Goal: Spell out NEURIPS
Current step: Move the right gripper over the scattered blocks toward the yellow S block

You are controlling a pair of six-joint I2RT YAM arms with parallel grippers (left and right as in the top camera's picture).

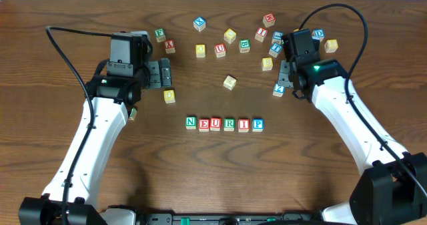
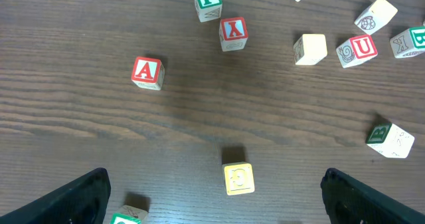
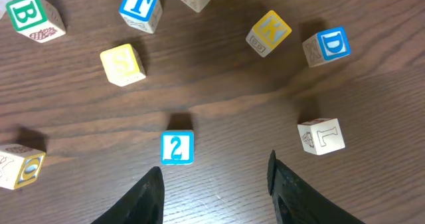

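NEURIPS is one letter short. Six cubes, N to P, sit side by side in a straight line at the middle of the counter, letters up so the word reads from the robot's side. The free place is just past the blue P cube, at its three o'clock.

Left hand hangs at ten o'clock from that line, fingers spread wide and empty. It is likely parked clear so it cannot knock the word. The red A cube ahead of it is not wanted.

Yellow S cube lies loose among the stray cubes, well apart from the word at about two o'clock. Right hand hovers well above the table there, fingers half spread with nothing between them. The S sits at ten o'clock from it, and a blue 2 cube is nearer, just ahead of one finger. I judge it is lining up for the S and must shift over without nudging the 2.
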